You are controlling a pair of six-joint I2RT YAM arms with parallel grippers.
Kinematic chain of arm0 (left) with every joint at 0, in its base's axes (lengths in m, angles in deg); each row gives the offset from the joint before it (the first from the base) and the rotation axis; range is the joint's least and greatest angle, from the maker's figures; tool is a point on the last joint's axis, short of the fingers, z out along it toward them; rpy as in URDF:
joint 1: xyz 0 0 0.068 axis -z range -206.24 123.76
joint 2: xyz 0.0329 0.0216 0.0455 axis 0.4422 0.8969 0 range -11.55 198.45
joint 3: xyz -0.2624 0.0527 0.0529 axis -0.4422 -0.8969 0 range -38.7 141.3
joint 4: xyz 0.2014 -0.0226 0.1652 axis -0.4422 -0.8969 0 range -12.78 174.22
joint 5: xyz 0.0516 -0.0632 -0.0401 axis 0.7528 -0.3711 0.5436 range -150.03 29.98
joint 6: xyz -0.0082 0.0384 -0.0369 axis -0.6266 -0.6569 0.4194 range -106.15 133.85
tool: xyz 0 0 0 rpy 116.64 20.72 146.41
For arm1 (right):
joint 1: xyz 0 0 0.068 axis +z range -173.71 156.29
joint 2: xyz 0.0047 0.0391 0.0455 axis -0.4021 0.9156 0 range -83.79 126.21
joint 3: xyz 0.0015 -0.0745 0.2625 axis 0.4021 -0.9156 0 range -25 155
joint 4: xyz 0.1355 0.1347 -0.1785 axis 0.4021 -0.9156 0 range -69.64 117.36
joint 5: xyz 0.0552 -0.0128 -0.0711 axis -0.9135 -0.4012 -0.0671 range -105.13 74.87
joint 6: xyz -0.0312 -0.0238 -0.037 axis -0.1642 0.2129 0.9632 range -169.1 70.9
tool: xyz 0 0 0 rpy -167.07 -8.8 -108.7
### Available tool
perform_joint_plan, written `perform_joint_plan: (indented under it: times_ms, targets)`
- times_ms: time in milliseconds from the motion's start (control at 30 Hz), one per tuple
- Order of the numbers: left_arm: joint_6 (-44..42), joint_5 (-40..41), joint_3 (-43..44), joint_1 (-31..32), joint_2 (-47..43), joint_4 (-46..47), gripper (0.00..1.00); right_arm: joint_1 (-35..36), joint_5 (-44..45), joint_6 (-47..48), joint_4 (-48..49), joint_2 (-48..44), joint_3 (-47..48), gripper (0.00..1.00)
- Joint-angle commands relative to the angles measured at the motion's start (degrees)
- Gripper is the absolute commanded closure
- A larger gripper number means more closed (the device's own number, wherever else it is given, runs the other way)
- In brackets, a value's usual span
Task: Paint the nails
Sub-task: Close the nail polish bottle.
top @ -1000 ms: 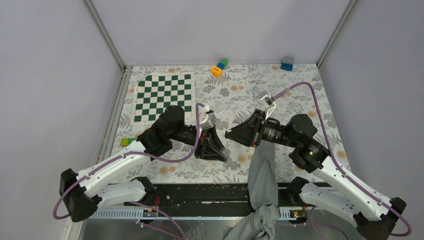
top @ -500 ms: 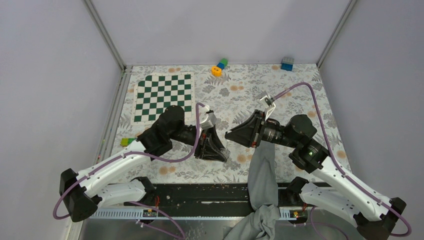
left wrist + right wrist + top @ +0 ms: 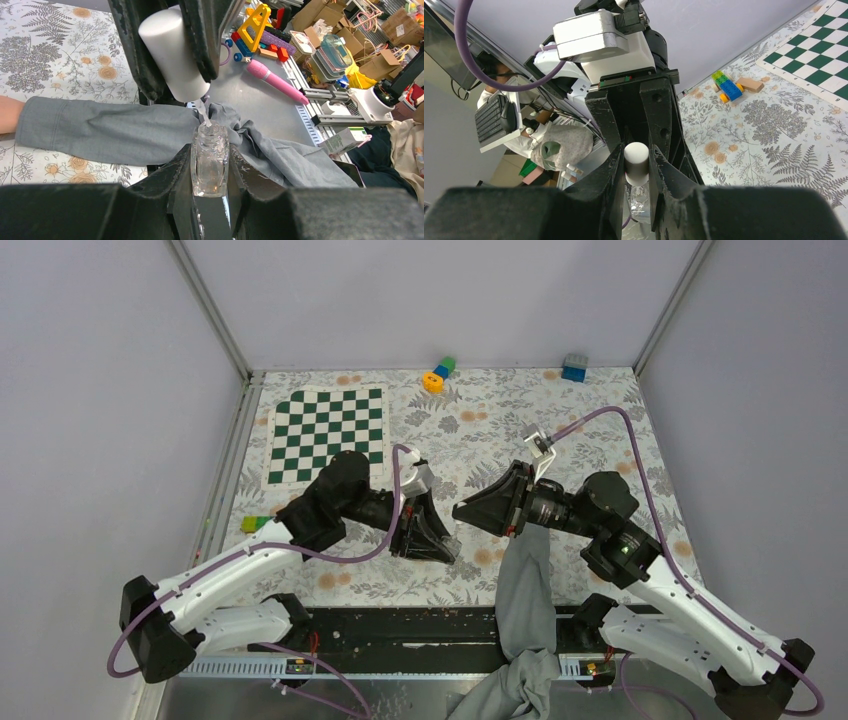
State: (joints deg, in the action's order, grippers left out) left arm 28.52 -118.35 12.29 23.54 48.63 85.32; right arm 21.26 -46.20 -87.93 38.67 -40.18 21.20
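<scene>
A grey sleeve [image 3: 525, 590] crosses the near edge of the worktop [image 3: 470, 420] and runs beneath the right hand [image 3: 636, 162]; the nails are out of sight there. That hand grips a white brush cap [image 3: 172, 50]. Its brush [image 3: 202, 111] tip sits at the mouth of the clear polish bottle [image 3: 210, 172], which is clenched in the left hand [image 3: 209, 155].

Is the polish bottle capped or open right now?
Open: the white cap sits above the bottle, only its brush tip in the neck.
</scene>
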Motion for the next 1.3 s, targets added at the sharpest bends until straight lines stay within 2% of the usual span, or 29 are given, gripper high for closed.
perform_joint_plan:
  times_ms: [0, 1267]
  targets:
    - [1.0, -1.4, 0.0, 0.2, -0.1, 4.6, 1.0, 0.6, -1.1, -0.2, 3.1, -0.9, 0.0, 1.0]
    - [1.9, 1.1, -1.0, 0.1, -0.8, 6.2, 1.0, 0.7, -1.7, 0.1, 3.2, 0.6, -0.6, 1.0]
